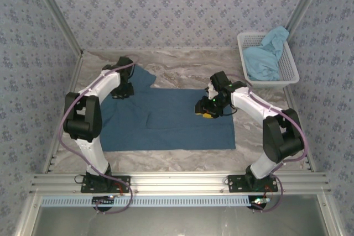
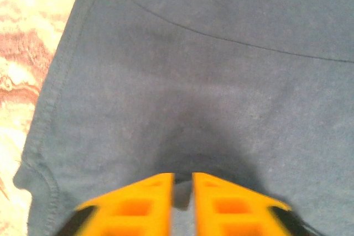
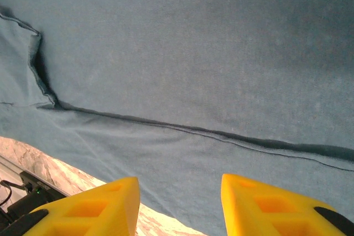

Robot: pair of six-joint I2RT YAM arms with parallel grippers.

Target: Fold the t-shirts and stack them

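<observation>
Top view: a dark blue t-shirt (image 1: 171,120) lies partly folded in the middle of the picture, on a marble table (image 1: 182,156). A light blue t-shirt (image 1: 265,56) sits bunched up in a white basket (image 1: 290,73) at the upper right. The left gripper (image 1: 123,89) points down at the upper left part of the dark shirt, near a sleeve. The right gripper (image 1: 206,109) hangs over the right part of the same shirt. From up here I cannot tell how far either pair of jaws is apart.

Left wrist view: two yellow fingers (image 2: 144,205) show at the bottom of the picture. There is only a thin gap between them, so the jaws are narrow. The dark blue cloth lies under them. Its stitched hem (image 2: 50,109) runs down the left side, with the marble beside it.

Right wrist view: the yellow fingers at the bottom stand wide apart, and they hold nothing. The dark shirt lies below them. A dark fold line (image 3: 221,134) runs across the middle, and the table peeks in at the lower left
</observation>
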